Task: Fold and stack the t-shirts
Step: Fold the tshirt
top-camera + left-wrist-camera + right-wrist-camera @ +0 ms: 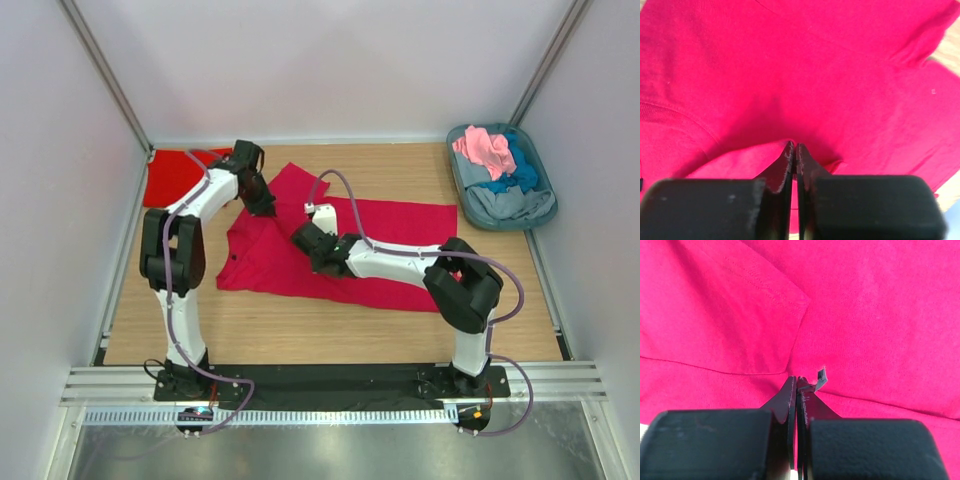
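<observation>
- My left gripper (794, 147): fingers pressed together, pinching a raised fold of the crimson pinkish-red cloth t-shirt (340, 250).
- My right gripper (794, 380): fingers also pressed together, nipping the same shirt where two creases meet.
- That shirt lies spread across the middle of the wooden bench (330, 330), rumpled at its left end.
- The scarlet red cloth t-shirt (168, 176) lies flat at the far-left corner.
- The grey-blue oval plastic tub (548, 195) sits at the far-right corner and holds pink, blue and grey cloth.
</observation>
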`<move>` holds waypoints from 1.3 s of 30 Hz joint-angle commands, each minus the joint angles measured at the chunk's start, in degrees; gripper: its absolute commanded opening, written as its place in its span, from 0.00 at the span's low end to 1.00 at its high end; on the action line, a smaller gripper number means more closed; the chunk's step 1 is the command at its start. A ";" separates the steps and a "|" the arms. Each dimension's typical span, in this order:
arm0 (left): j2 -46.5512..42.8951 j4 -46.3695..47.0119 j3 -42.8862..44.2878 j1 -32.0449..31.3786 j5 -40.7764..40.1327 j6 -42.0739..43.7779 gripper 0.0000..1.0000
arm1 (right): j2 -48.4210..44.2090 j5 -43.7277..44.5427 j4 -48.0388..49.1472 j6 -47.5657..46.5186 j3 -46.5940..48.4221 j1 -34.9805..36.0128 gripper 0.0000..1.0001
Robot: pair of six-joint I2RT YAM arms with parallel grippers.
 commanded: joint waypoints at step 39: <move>-24.50 -3.19 -39.66 9.71 -8.50 2.70 0.37 | -24.88 -10.96 -17.31 9.87 -27.22 -25.83 0.23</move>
